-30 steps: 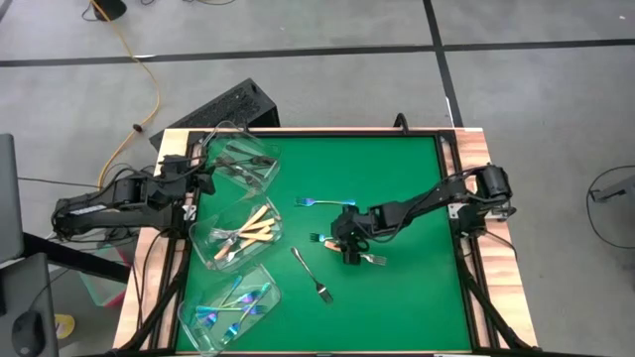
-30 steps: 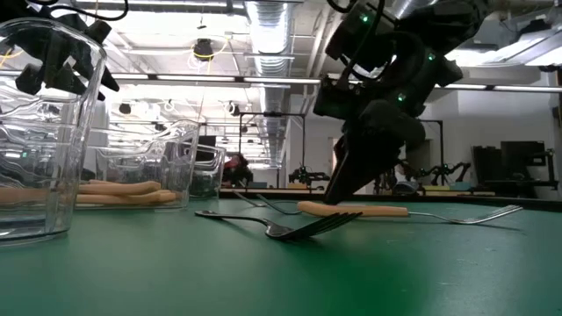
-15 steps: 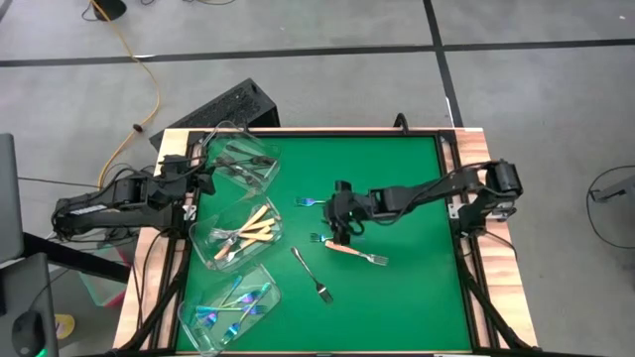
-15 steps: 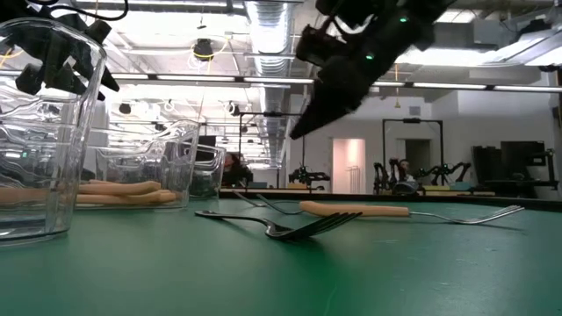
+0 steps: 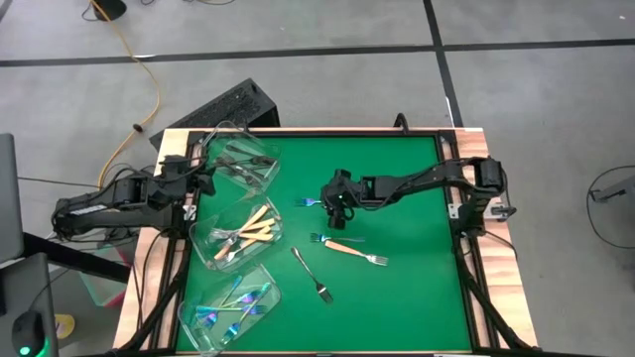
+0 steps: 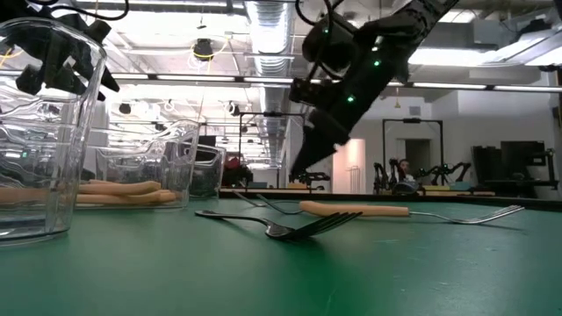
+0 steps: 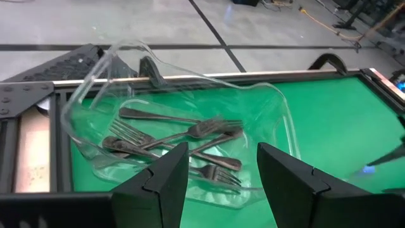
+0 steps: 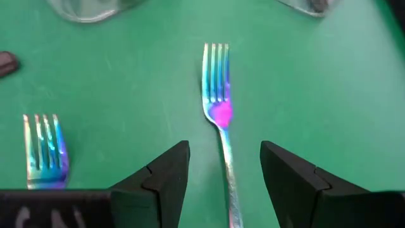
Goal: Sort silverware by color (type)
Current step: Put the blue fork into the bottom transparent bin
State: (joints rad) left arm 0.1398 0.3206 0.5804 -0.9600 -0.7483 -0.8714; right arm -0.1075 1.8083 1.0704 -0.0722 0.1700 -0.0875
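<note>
Right wrist view: iridescent fork (image 8: 218, 107) lying flat on the green mat (image 8: 329, 95), between the part-open fingers of the right gripper (image 8: 224, 174), nothing held.
Judged light, stiff, thin and slippery; best pinched across the narrow handle. Left gripper (image 7: 221, 174) is parked open over the tub (image 7: 278, 120) of grey forks (image 7: 183, 142).

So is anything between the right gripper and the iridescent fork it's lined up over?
Nothing visible. The right gripper, fingers open, hangs above the iridescent fork, which lies alone on bare green table.
</note>
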